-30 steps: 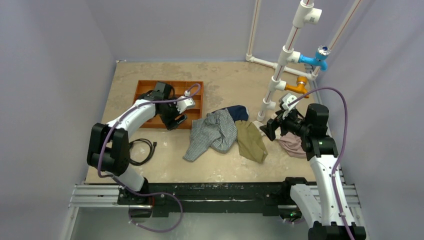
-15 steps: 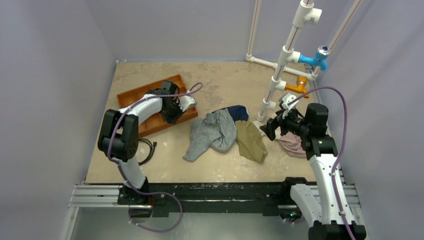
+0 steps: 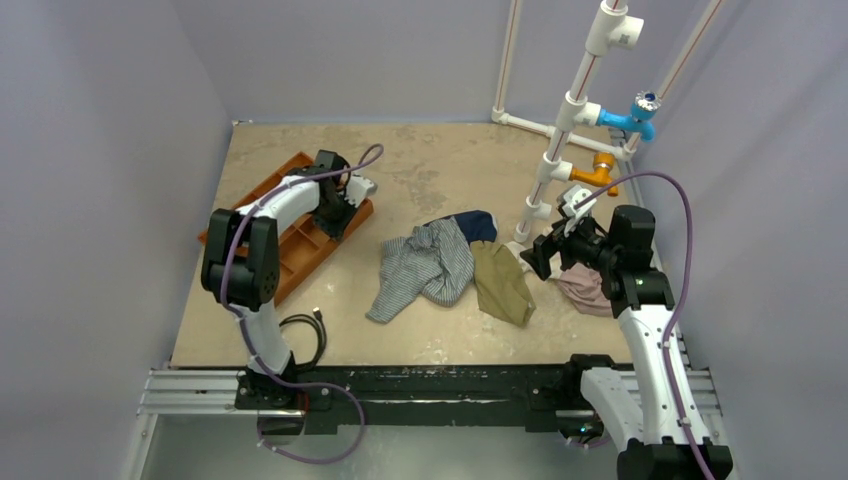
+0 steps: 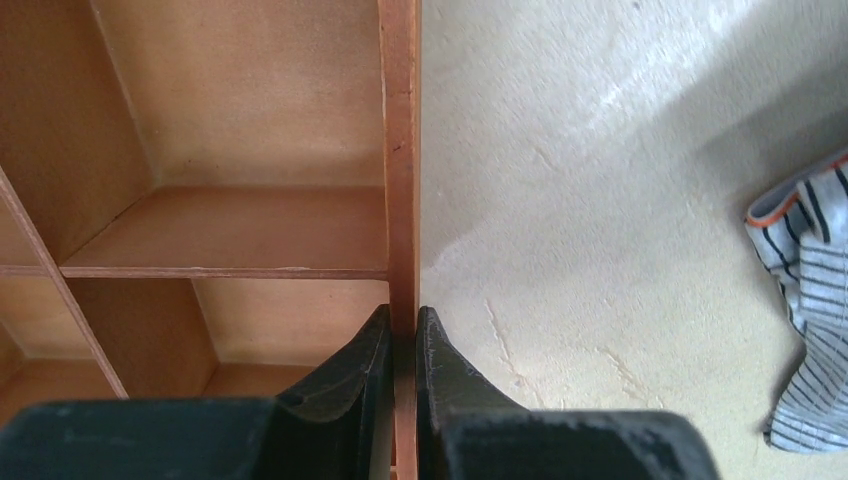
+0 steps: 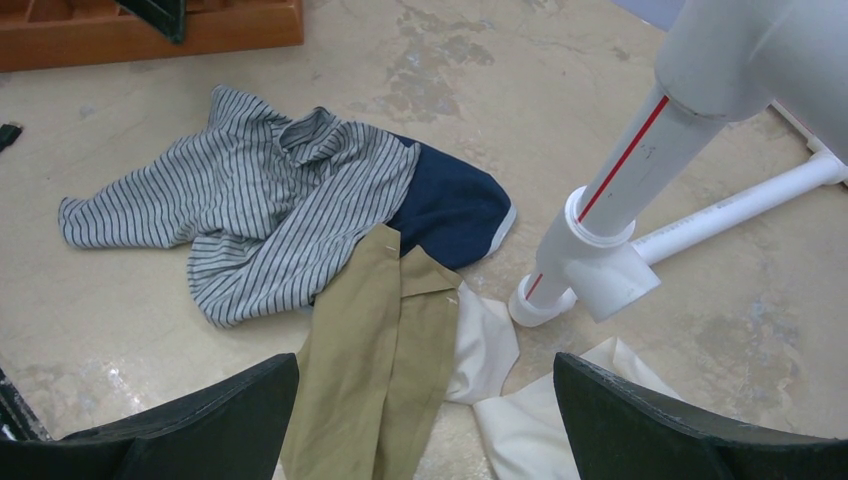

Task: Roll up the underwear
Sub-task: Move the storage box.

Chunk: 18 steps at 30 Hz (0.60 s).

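The underwear, crumpled cloth with fine grey-and-white stripes, lies mid-table; the right wrist view shows it spread out, and its edge peeks in at the left wrist view's right side. My left gripper is a short way left of it, shut on the side wall of an orange wooden tray, one finger inside and one outside. My right gripper hovers to the right of the clothes pile, open and empty.
A navy garment and an olive-tan garment overlap the underwear's right side. White cloth and a pinkish cloth lie near the right arm. A white pipe frame stands back right. A black cable lies front left.
My left gripper has closed on the tray wall and swung the tray round to the left, so it now lies at an angle. The right arm and the clothes have not moved.
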Available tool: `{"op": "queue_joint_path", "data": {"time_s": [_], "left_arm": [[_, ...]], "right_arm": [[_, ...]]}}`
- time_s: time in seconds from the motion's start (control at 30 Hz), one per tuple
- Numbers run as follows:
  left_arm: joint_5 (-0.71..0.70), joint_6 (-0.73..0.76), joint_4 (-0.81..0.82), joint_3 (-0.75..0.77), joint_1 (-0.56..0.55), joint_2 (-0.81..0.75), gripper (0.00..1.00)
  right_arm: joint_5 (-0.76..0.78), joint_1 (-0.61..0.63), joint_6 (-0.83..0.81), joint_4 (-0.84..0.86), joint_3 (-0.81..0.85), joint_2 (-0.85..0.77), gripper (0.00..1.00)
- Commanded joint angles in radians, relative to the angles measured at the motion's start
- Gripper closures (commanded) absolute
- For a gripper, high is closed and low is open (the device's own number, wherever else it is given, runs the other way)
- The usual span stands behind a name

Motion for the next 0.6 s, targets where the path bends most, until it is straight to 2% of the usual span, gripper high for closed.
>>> {"op": "queue_joint_path", "data": {"time_s": [0.0, 0.27, 0.57], "left_arm": [[-0.026, -0.041, 0.024, 0.102, 0.001, 0.018, 0.94], [-0.09, -0.16, -0.054, 0.323, 0.012, 0.178, 1.0], [-0.098, -0.317, -0.254, 0.857, 0.103, 0.499, 0.99]], "right_arm": [[-0.018, -0.005, -0.003, 0.023, -0.003, 0.001, 0.01], [-0.055, -0.004, -0.047, -0.019, 0.011, 0.005, 0.01], [-0.025, -0.002, -0.129, -0.069, 0.015, 0.018, 0.01]]}}
